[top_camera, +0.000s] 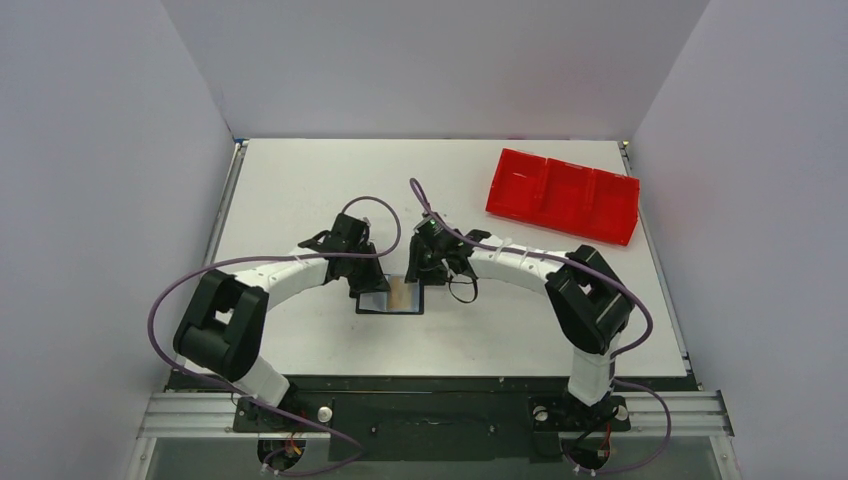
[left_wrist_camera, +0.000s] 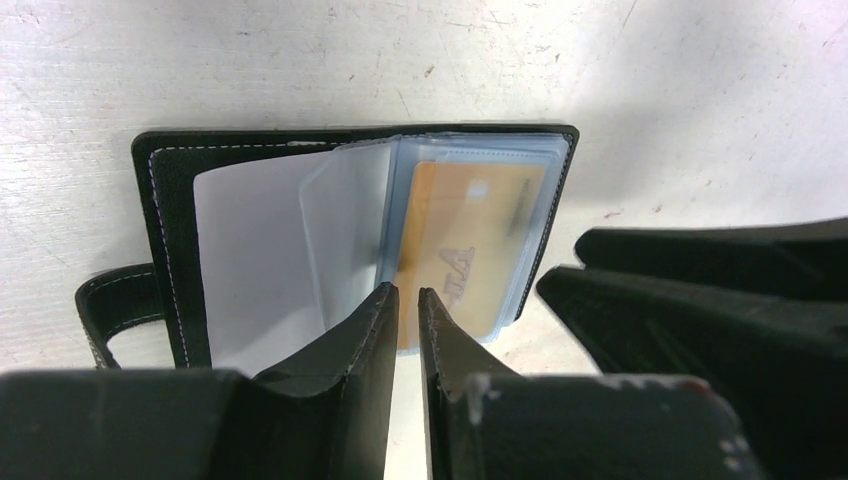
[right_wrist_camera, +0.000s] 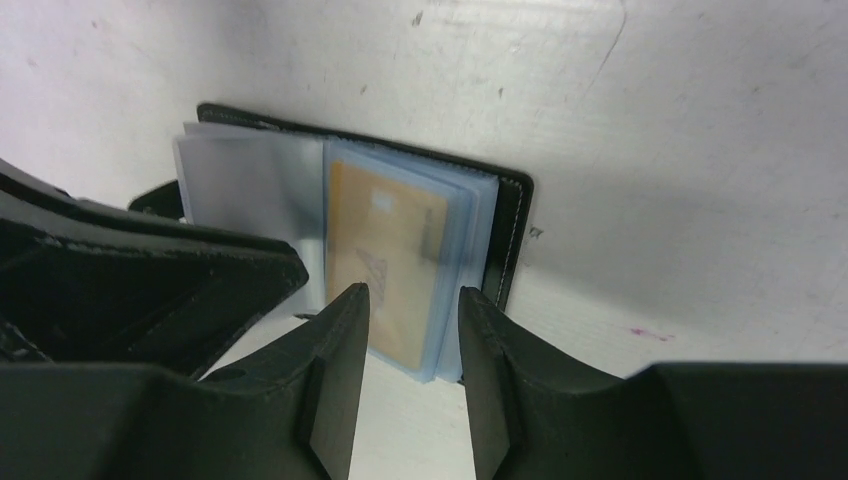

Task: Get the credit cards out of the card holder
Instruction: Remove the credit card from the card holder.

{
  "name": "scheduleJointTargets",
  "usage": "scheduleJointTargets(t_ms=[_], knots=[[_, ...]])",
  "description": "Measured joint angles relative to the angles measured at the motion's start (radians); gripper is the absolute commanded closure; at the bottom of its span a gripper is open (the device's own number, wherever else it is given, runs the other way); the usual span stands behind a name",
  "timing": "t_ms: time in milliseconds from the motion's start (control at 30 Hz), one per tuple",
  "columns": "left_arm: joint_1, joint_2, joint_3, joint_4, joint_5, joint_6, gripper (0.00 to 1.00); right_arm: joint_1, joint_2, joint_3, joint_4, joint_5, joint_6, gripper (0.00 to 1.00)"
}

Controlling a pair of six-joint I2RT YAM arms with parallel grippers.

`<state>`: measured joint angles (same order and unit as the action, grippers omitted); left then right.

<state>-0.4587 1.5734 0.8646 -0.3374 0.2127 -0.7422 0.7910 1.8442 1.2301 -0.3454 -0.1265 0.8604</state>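
Note:
The card holder (top_camera: 372,302) lies open on the table between both arms, black cover (left_wrist_camera: 165,200) down and clear plastic sleeves fanned up. A gold credit card (left_wrist_camera: 470,240) sits inside the top bluish sleeve; it is also visible in the right wrist view (right_wrist_camera: 385,250). No other cards show. My left gripper (left_wrist_camera: 408,292) hovers at the holder's near edge by the spine, jaws a narrow gap apart with nothing between them. My right gripper (right_wrist_camera: 413,293) is open, its fingers straddling the right edge of the sleeve stack with the gold card. Both grippers (top_camera: 368,280) (top_camera: 420,272) stand close together.
A red three-compartment tray (top_camera: 563,195) sits at the back right of the table. The holder's black strap loop (left_wrist_camera: 115,305) sticks out on its left side. The right gripper's fingers (left_wrist_camera: 700,300) crowd the left wrist view.

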Motion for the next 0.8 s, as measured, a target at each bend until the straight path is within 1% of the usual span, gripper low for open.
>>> scheduleJointTargets(t_ms=[167,200,367,700,800], knots=[[0.011,0.012,-0.016,0.028,0.005,0.0,0.87,0.037,0.026,0.009,-0.029,0.004,-0.024,0.68],[0.026,0.016,-0.04,0.047,0.014,-0.001,0.86,0.049,0.047,0.016,-0.037,0.004,-0.038,0.71],[0.043,0.029,-0.072,0.082,0.044,-0.005,0.86,0.048,0.072,0.046,-0.06,0.004,-0.055,0.75],[0.076,0.031,-0.151,0.232,0.152,-0.058,0.85,0.036,0.083,0.059,-0.082,0.008,-0.095,0.86],[0.076,0.032,-0.169,0.27,0.168,-0.076,0.85,0.032,0.083,0.061,-0.092,0.011,-0.108,0.87]])
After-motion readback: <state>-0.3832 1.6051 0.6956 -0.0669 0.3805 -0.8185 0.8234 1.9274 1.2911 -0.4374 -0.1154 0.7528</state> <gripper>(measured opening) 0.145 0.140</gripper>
